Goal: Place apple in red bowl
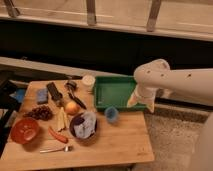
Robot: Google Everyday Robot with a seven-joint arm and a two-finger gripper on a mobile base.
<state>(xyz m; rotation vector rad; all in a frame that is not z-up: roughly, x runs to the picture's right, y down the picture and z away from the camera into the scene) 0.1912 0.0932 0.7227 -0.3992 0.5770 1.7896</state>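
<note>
The apple [72,107], small, round and orange-yellow, sits on the wooden table [120,142] near its middle, left of the dark brown bowl. The red bowl [25,130] is shallow and stands at the table's front left, apart from the apple. My gripper [135,101] hangs from the white arm over the right end of the green tray, well to the right of the apple. It holds nothing that I can see.
A green tray [116,92] lies at the back right. A dark brown bowl with bluish cloth [83,125], a small blue cup [111,114], a red-orange carrot-like piece [57,135], dark grapes [41,113], a fork [54,149] and a white cup [88,82] share the table.
</note>
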